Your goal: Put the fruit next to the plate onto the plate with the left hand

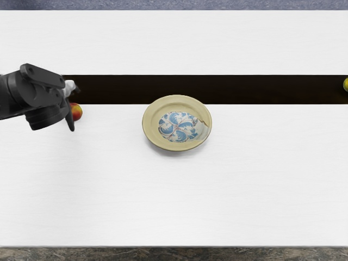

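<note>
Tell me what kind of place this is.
Probably a simulated tabletop test bench, not a lived-in room: a plain white table, one patterned plate, and a small fruit beside the left hand.

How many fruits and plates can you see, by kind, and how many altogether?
Fruits: 2, a red-orange fruit by the left hand and a yellowish fruit at the picture's right edge
Plates: 1, the plate in the middle
Total: 3

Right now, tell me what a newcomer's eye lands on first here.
First, the round cream plate with a blue floral pattern, at the middle of the white table. Next, the dark left robot hand at the left edge, right against a small red-and-yellow fruit. A dark band crosses the table behind the plate.
</note>
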Robot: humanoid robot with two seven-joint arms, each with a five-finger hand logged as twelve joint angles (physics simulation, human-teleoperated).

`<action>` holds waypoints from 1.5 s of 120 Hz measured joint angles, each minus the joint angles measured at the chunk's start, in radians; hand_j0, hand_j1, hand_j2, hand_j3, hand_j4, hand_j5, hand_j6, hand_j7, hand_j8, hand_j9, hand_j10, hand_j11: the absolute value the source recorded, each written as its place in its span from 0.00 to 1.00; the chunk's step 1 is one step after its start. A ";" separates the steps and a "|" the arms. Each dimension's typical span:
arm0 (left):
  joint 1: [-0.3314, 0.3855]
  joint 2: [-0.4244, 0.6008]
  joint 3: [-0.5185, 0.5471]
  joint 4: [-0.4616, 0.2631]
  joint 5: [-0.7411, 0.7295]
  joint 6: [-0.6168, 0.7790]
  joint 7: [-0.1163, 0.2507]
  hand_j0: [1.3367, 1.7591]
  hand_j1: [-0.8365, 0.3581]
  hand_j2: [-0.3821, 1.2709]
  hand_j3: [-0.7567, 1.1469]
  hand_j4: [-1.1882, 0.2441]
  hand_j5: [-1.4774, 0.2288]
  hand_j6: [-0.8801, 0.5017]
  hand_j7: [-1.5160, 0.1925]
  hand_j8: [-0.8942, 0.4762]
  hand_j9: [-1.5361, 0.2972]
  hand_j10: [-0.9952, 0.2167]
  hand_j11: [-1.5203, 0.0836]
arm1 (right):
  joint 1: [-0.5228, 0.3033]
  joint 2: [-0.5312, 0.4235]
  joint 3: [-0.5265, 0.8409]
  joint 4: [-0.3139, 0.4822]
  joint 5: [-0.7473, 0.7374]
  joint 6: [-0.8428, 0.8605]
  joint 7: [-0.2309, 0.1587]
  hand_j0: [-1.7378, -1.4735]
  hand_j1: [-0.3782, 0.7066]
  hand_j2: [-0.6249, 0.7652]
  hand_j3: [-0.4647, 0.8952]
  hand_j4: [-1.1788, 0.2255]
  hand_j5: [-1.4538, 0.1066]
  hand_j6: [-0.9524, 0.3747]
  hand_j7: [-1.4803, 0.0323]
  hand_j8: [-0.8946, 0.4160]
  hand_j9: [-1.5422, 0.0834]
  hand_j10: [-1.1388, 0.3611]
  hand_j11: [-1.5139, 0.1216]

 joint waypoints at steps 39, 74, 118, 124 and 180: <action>0.052 0.000 -0.001 0.103 0.000 -0.001 0.000 0.76 0.78 0.26 0.40 0.68 0.71 0.48 0.73 0.50 0.69 0.65 0.78 | 0.000 0.000 0.000 0.000 0.000 0.000 0.000 0.30 0.05 0.45 0.34 0.83 0.92 0.70 0.96 0.67 0.94 0.75 0.91; 0.085 -0.019 -0.005 0.155 0.000 -0.001 0.000 0.76 0.78 0.26 0.40 0.68 0.70 0.48 0.72 0.50 0.69 0.64 0.77 | 0.000 0.000 0.000 0.000 0.000 0.000 0.000 0.30 0.05 0.45 0.34 0.83 0.92 0.70 0.96 0.67 0.93 0.75 0.91; 0.096 -0.023 -0.017 0.161 0.004 -0.005 0.001 0.76 0.76 0.26 0.40 0.67 0.69 0.47 0.71 0.48 0.67 0.63 0.76 | 0.000 0.000 0.000 0.000 0.000 0.000 0.000 0.30 0.05 0.45 0.34 0.83 0.92 0.70 0.96 0.67 0.94 0.75 0.91; 0.096 -0.023 -0.018 0.162 0.004 -0.006 0.001 0.76 0.75 0.26 0.40 0.66 0.68 0.46 0.71 0.48 0.67 0.62 0.75 | 0.000 0.000 0.000 0.000 0.000 0.000 0.000 0.30 0.05 0.45 0.34 0.83 0.92 0.70 0.96 0.67 0.94 0.75 0.91; 0.105 -0.028 -0.029 0.155 0.000 -0.016 0.007 0.76 0.68 0.27 0.40 0.61 0.63 0.41 0.65 0.42 0.61 0.56 0.69 | 0.000 0.000 0.000 0.000 0.000 0.000 0.000 0.30 0.05 0.45 0.34 0.83 0.92 0.70 0.96 0.67 0.94 0.75 0.91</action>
